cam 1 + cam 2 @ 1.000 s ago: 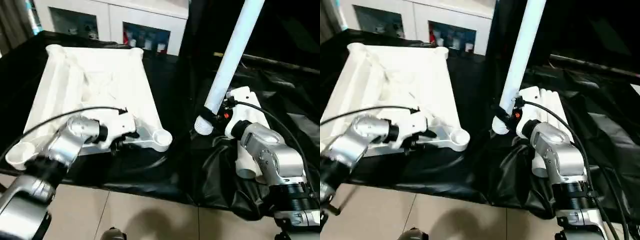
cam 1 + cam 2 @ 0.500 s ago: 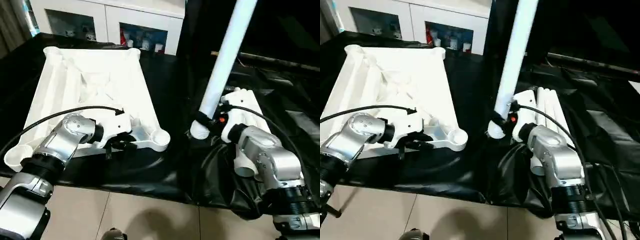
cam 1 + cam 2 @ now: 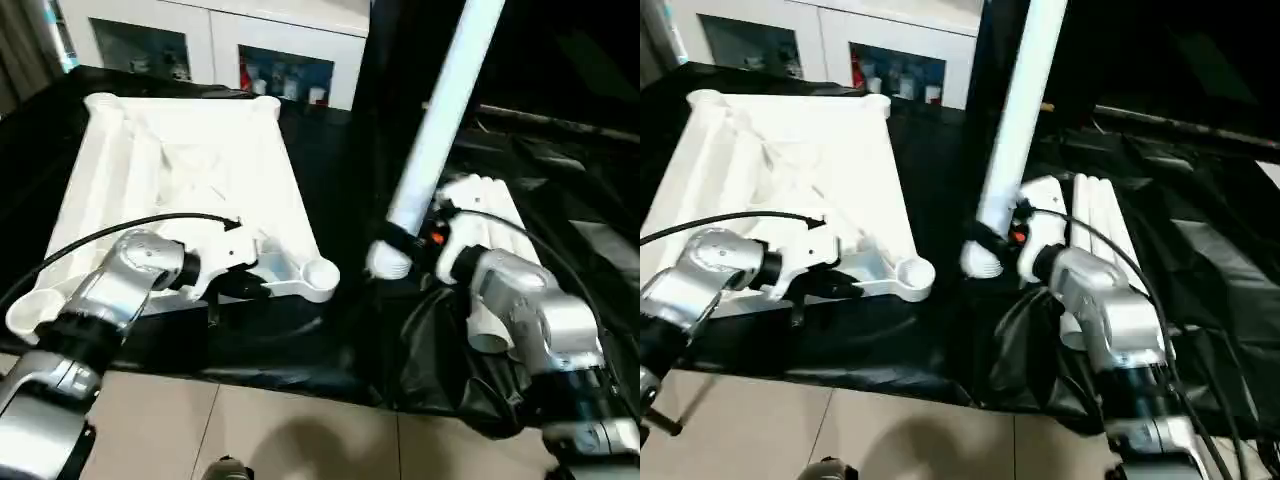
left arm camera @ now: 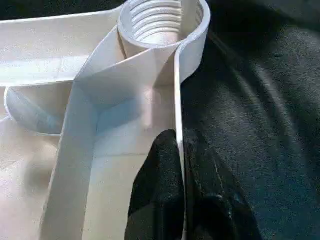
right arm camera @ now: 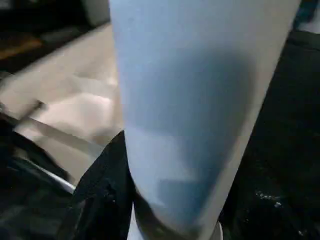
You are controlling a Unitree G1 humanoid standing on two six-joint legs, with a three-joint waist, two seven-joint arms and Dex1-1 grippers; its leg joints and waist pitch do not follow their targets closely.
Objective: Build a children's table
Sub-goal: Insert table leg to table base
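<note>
Left gripper (image 4: pixel 179 165) pinches rim of upturned white ribbed plastic tabletop (image 3: pixel 180 170) to steady it; right gripper (image 3: pixel 405 240) clamps long white tubular leg (image 3: pixel 440 110), threaded end nr corner socket (image 3: pixel 320 272), prob. for screwing in.

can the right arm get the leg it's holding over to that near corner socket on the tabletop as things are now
Probably yes. The right gripper holds the leg upright, threaded end down, beside the tabletop. The corner socket is open, with only black cloth between. The left gripper pinches the rim clear of the socket.

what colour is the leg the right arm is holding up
White; the leg shows best in the right eye view.
</note>
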